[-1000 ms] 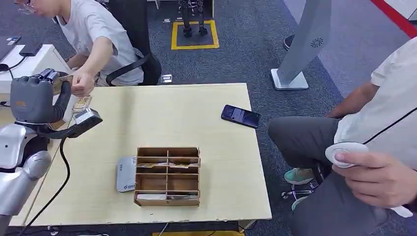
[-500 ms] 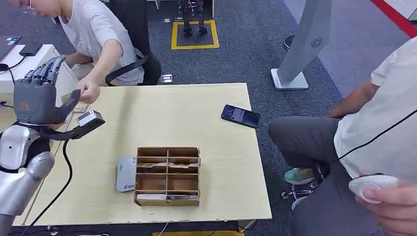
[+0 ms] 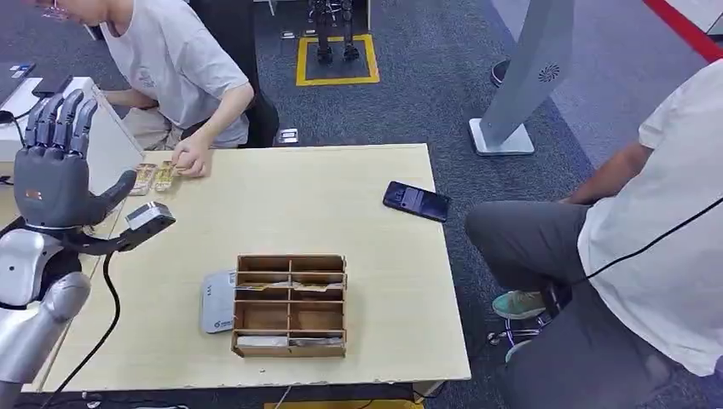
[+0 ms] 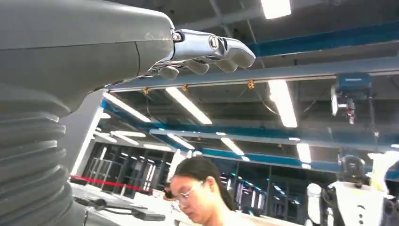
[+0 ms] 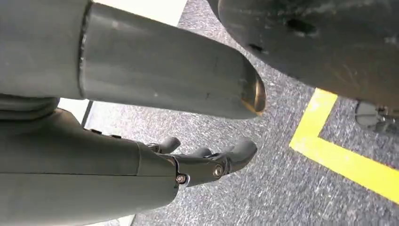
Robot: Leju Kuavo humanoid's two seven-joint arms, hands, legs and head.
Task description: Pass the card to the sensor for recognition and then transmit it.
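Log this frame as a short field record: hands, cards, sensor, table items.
left hand: raised at the table's left edge, fingers spread upward, holding nothing
right hand: hanging over grey carpet, fingers open and extended, holding nothing
cards: two, flat on the table's far left corner, a person's hand on them
sensor: grey flat unit, against the left side of the wooden organizer
phone: dark, flat, near the right edge
task state: no card in either robot hand
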